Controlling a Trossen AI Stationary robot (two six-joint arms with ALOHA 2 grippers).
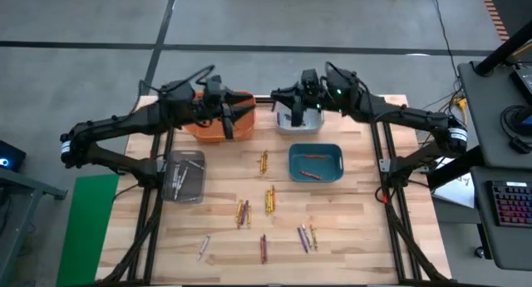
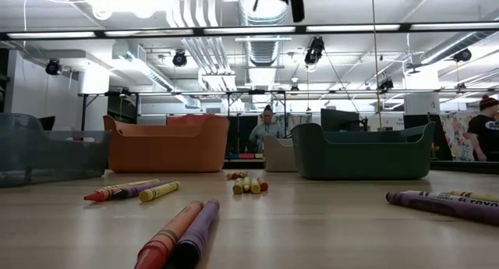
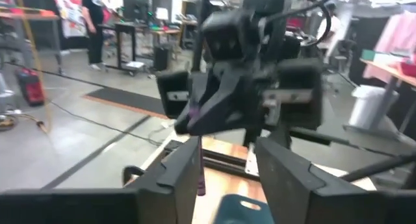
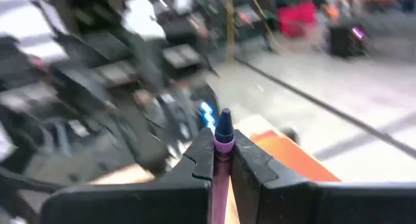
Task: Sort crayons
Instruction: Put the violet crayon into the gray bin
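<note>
Right gripper (image 4: pixel 223 160) clamped on a purple crayon (image 4: pixel 223 134), tip poking up between the fingers; in the high view it sits over the pale grey bin (image 1: pixel 299 121) at the far edge of the tabletop (image 1: pixel 349 220). Left gripper (image 3: pixel 227 165) has its fingers apart with nothing between them, over the orange bin (image 1: pixel 220 121) just left of the grey one, facing the right arm's wrist close up.

Surface is light wood planks. Teal bin (image 1: pixel 316 162) sits right of centre with a red crayon or two inside; clear grey bin (image 1: pixel 184 175) near the left edge. Loose crayons (image 1: pixel 269 200) scattered over the middle and toward the near edge: yellow, orange, purple, one whitish near the near-left.

Around the table: grey floor, a green mat at the left, a desk with keyboard at the right.

Low view shows the room behind: ceiling lights, ducts, a seated person (image 2: pixel 267 129) beyond the bins, another person at the right edge. Grippers only partly seen there. Both wrist views show the held crayon.
</note>
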